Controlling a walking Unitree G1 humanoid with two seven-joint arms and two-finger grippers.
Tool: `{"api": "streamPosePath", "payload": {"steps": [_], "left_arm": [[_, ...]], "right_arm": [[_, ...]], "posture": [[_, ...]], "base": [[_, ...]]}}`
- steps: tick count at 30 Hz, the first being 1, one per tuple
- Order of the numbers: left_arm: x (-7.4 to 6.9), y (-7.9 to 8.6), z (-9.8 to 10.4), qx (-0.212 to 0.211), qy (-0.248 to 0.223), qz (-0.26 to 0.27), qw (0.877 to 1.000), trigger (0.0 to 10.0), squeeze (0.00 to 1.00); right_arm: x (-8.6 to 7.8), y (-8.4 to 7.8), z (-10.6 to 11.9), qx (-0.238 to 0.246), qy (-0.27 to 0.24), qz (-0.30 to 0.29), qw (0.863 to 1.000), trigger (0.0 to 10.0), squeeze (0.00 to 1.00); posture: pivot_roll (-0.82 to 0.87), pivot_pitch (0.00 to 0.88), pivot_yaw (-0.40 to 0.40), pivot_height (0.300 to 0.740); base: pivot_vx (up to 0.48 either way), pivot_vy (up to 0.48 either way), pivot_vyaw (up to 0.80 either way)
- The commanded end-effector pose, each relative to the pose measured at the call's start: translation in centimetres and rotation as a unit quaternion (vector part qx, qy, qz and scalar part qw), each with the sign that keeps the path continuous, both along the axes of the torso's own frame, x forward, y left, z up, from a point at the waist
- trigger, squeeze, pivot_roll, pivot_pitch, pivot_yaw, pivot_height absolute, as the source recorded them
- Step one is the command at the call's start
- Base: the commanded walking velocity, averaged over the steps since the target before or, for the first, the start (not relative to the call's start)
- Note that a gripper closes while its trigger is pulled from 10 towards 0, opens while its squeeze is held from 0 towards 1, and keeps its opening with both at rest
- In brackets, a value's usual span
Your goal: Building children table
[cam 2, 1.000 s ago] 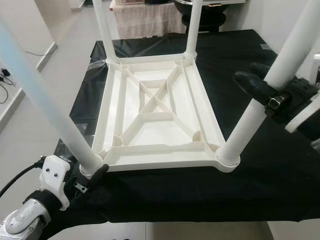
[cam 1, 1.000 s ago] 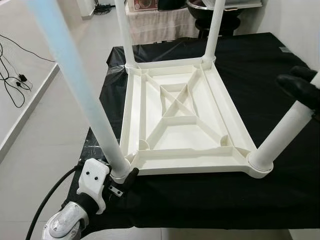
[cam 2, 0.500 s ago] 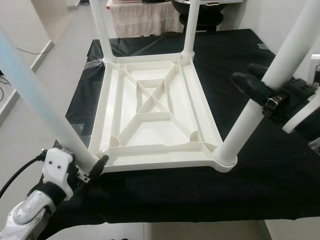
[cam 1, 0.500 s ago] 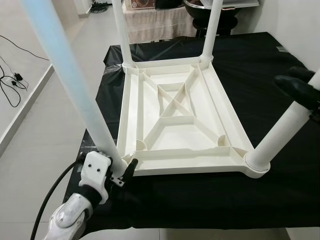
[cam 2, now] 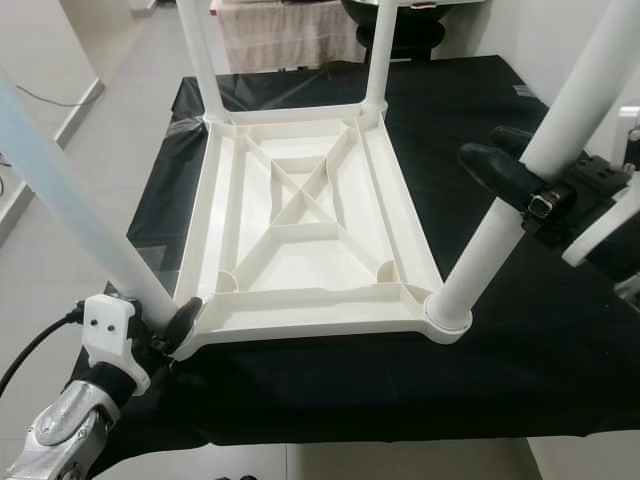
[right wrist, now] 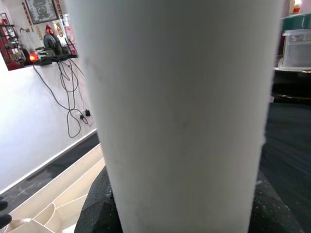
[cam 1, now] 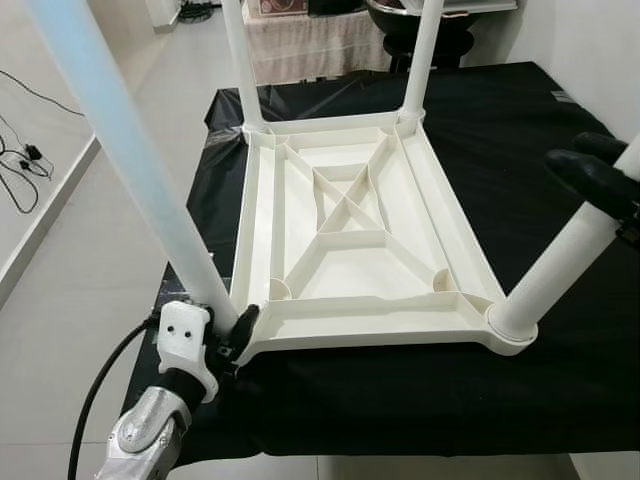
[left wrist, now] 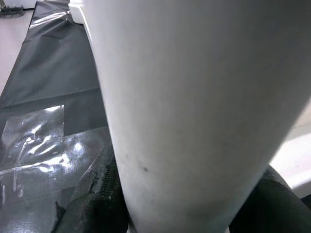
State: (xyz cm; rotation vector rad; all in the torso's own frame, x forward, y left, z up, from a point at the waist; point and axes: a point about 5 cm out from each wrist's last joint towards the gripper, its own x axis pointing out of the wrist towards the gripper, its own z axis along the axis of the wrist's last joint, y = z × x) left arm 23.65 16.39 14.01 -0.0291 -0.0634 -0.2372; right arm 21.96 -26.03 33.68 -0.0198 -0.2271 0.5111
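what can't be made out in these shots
- Tops of all four legs: cut off by the frame edge in both eye views.
- Near left leg: blurred, close to the left eye camera.
- Left hand at that leg's base: the leg hides the far finger.
- Right hand on the near right leg: the leg covers part of it.
- Both wrist views: the leg blocks most of the scene.
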Motion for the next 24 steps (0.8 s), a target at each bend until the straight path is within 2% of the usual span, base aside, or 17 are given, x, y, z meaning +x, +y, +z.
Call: {"api": "streamPosePath", "payload": {"steps": [1,8,11,12,13,14,15,16,17,19,20,21,22,23,24], "left_arm": [[-0.1,0.8,-0.5,-0.009,0.01,0.023,1.0,0.0,0.0],[0.3,2.2,0.8,0.0,-0.019,0.047,0.999,0.0,0.0],[1.0,3.6,3.9,0.02,-0.072,0.051,0.996,0.0,0.0],[1.0,3.6,3.9,0.02,-0.072,0.051,0.996,0.0,0.0],[1.2,4.0,5.0,0.027,-0.089,0.05,0.994,0.0,0.0],[1.6,4.6,7.1,0.04,-0.12,0.043,0.991,0.0,0.0],[1.6,4.6,7.1,0.04,-0.12,0.043,0.991,0.0,0.0],[1.8,5.0,9.4,0.055,-0.154,0.031,0.986,0.0,0.0],[1.8,5.0,9.4,0.055,-0.154,0.031,0.986,0.0,0.0],[2.0,5.3,15.5,0.098,-0.239,-0.019,0.966,0.0,0.0],[2.0,5.3,15.5,0.098,-0.239,-0.019,0.966,0.0,0.0],[1.8,5.3,17.5,0.112,-0.264,-0.037,0.957,0.0,0.0],[1.8,5.3,17.5,0.112,-0.264,-0.037,0.957,0.0,0.0],[1.7,5.1,19.5,0.127,-0.287,-0.058,0.948,0.0,0.0],[1.7,5.1,19.5,0.127,-0.287,-0.058,0.948,0.0,0.0]], "right_arm": [[0.0,1.0,-0.2,0.02,0.005,0.048,0.999,0.0,0.0],[0.4,1.4,-0.9,0.032,0.015,0.045,0.998,0.0,0.0],[1.1,1.4,-2.3,0.051,0.035,0.013,0.998,0.0,0.0],[1.1,1.4,-2.3,0.051,0.035,0.013,0.998,0.0,0.0],[1.3,1.4,-2.8,0.058,0.042,-0.001,0.997,0.0,0.0],[1.8,1.3,-3.7,0.07,0.054,-0.023,0.996,0.0,0.0],[1.8,1.3,-3.7,0.07,0.054,-0.023,0.996,0.0,0.0],[2.2,1.2,-4.6,0.084,0.067,-0.045,0.993,0.0,0.0],[2.2,1.2,-4.6,0.084,0.067,-0.045,0.993,0.0,0.0],[3.0,0.9,-6.7,0.13,0.099,-0.112,0.98,0.0,0.0],[3.0,0.9,-6.7,0.13,0.099,-0.112,0.98,0.0,0.0],[3.2,0.9,-7.4,0.147,0.11,-0.133,0.974,0.0,0.0],[3.2,0.9,-7.4,0.147,0.11,-0.133,0.974,0.0,0.0],[3.5,1.0,-8.5,0.172,0.13,-0.166,0.962,0.0,0.0],[3.5,1.0,-8.5,0.172,0.13,-0.166,0.962,0.0,0.0]], "posture": [[-0.1,0.212,0.019,0.74],[-0.1,0.211,0.018,0.74],[-0.09,0.21,0.018,0.74],[-0.09,0.21,0.018,0.74],[-0.09,0.21,0.018,0.74],[-0.08,0.208,0.022,0.74],[-0.08,0.208,0.022,0.74],[-0.07,0.209,0.023,0.74],[-0.07,0.209,0.023,0.74],[-0.07,0.205,0.03,0.74],[-0.07,0.205,0.03,0.74],[-0.07,0.204,0.031,0.74],[-0.07,0.204,0.031,0.74],[-0.06,0.201,0.035,0.74],[-0.06,0.201,0.035,0.74]], "base": [[0.0,0.0,0.0],[0.0,0.0,0.0],[0.0,0.0,0.0],[0.0,0.0,0.0],[0.0,0.0,0.0],[0.0,0.0,0.0],[0.0,0.0,0.0],[0.0,0.0,0.0],[0.0,0.0,0.0],[0.0,0.0,0.0],[0.0,0.0,0.0],[0.0,0.0,0.0],[0.0,0.0,0.0],[0.0,0.0,0.0],[0.0,0.0,0.0]]}}
